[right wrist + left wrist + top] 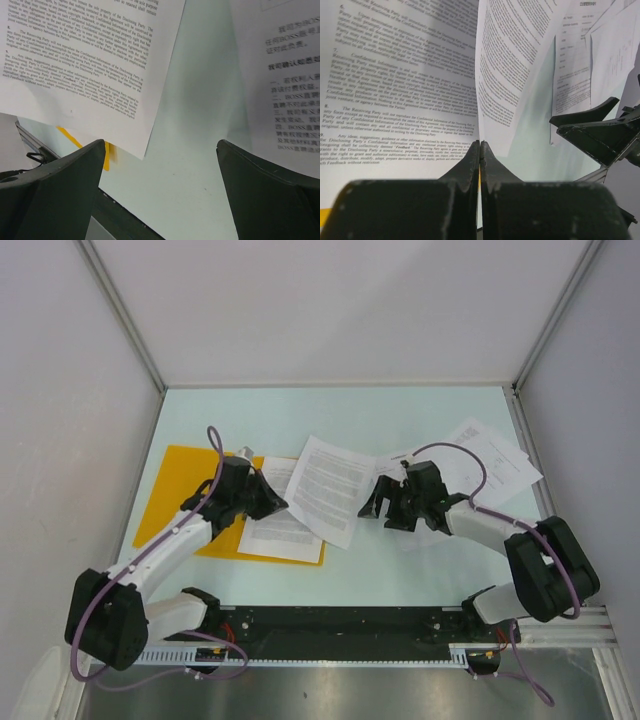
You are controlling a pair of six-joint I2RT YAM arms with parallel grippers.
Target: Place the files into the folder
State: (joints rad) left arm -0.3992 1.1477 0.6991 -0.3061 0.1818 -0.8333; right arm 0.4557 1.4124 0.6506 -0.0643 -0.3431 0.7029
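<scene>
At the left of the pale green table (400,575) lies the flat orange-yellow rectangular folder (172,485). One white printed paper sheet, the lower sheet (285,532), rests on its right part. The left gripper (268,502) sits over that sheet with its jaws pressed together. The left wrist view shows a thin yellow sliver in the seam, but it is the middle sheet's left edge that is pinched there. Just to the right, a second white sheet of black text, the middle sheet (335,490), overlaps the folder's right edge and the lower sheet. Its right half lies out over bare table and looks slightly curled upward. The right gripper (382,508) stands just beside that sheet's right edge, jaws spread wide with nothing between them. Further right, well apart from the folder, the right-hand sheets (495,455), also white and printed, lie fanned on the table. The step in hand appears to be bringing the middle sheet fully onto the folder. To do it well, the right gripper should probably come in low at the curled edge, take only this one thin sheet, and draw it leftward without buckling it. Meanwhile the left gripper should keep hold of the middle sheet's left edge and bring it over the folder.
</scene>
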